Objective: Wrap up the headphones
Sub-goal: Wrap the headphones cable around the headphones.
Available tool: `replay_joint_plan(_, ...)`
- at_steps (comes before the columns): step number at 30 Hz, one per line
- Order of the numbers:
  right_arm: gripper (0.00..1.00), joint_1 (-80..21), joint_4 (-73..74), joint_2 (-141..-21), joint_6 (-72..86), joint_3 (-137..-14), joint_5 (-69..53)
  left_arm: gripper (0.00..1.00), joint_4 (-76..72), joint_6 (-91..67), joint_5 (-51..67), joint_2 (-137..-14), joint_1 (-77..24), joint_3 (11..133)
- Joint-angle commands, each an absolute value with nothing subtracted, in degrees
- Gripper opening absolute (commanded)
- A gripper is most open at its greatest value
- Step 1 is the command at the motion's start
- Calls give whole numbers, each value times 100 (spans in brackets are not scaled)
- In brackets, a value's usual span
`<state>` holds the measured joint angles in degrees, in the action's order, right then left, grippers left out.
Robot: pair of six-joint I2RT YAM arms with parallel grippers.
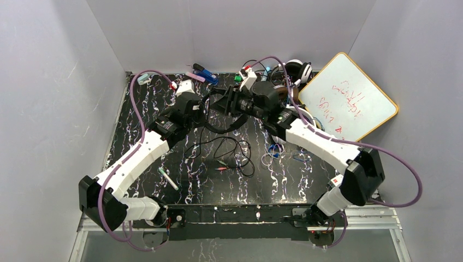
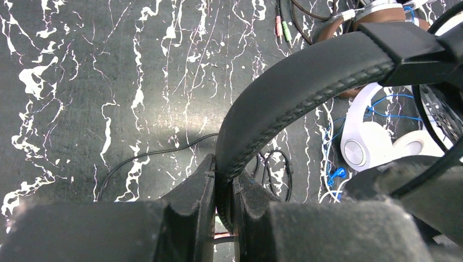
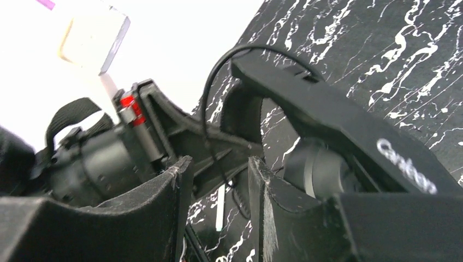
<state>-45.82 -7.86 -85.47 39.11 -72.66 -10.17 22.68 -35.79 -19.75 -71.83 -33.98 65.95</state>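
Observation:
The black headphones [image 1: 224,129] hang above the middle of the table between both arms. My left gripper [image 2: 225,169] [image 1: 212,105] is shut on their stitched headband [image 2: 295,87]. My right gripper [image 3: 218,164] [image 1: 236,105] faces it, jaws open. The thin black cord [image 3: 206,109] runs down through the gap between them and is not pinched. An ear cup arm with a silver logo [image 3: 349,125] sits just right of the right finger. The rest of the cord [image 1: 232,155] trails in loops on the table. White headphones [image 2: 363,144] and brown headphones [image 2: 382,13] lie beyond.
A whiteboard [image 1: 349,103] leans at the back right. Markers [image 1: 202,73] and another headset [image 1: 297,70] lie along the back wall. A pen [image 1: 168,178] rests front left. Blue earbud wires [image 1: 275,153] and coloured jack plugs [image 1: 221,162] lie mid-table.

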Motion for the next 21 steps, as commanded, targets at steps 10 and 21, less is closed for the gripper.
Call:
replay_joint_plan(10, 46, -4813, -1341, -9067, 3829, -8066, -157, 0, 1987, -3595, -1859, -6873, -3428, 6520)
replay_joint_plan(21, 27, -4860, -836, -9347, 3619, -8497, 309, 0, 1989, -3563, -1847, -6864, -3435, 6487)
